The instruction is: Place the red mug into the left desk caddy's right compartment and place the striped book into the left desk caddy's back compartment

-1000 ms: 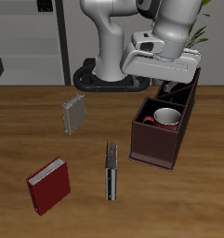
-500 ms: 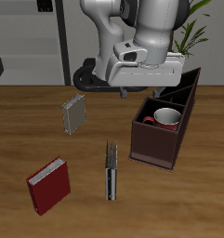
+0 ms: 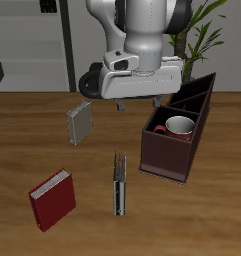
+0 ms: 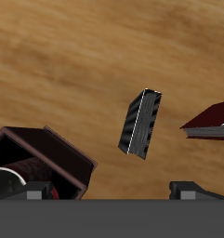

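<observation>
I'm seeing the striped book (image 3: 118, 183) standing upright on bare wood around the table's middle, with open room all round it; the red book (image 3: 53, 197) and grey book (image 3: 80, 122) are sitting well apart from it. The red mug (image 3: 178, 126) is resting inside the left desk caddy (image 3: 170, 150), in its right compartment (image 3: 176, 127). Since a second ago I'm swinging the gripper (image 3: 138, 103) away from above the caddy toward the table's middle, holding nothing, its fingers apart. The caddy is dark brown wood, boxy, with inner dividers; the table (image 3: 22, 140) is grained wood.
</observation>
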{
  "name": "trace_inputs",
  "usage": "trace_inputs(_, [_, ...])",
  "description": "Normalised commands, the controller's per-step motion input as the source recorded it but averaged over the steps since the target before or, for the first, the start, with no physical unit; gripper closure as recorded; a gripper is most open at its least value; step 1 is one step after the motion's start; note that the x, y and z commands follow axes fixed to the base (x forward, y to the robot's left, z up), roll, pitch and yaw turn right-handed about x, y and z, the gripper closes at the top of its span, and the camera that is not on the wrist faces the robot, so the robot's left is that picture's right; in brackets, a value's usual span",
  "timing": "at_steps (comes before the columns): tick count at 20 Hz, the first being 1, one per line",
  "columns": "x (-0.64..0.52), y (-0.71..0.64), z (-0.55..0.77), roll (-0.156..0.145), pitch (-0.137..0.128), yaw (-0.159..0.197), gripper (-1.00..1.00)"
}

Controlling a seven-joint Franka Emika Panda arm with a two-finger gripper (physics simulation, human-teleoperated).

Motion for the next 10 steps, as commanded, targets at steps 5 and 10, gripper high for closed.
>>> trace_inputs(5, [0.23,-0.23,-0.06,-0.021,-0.019,-0.052,-1.0])
trace_inputs(10, [0.19,-0.13,-0.14,-0.039,-0.01,-0.017,-1.0])
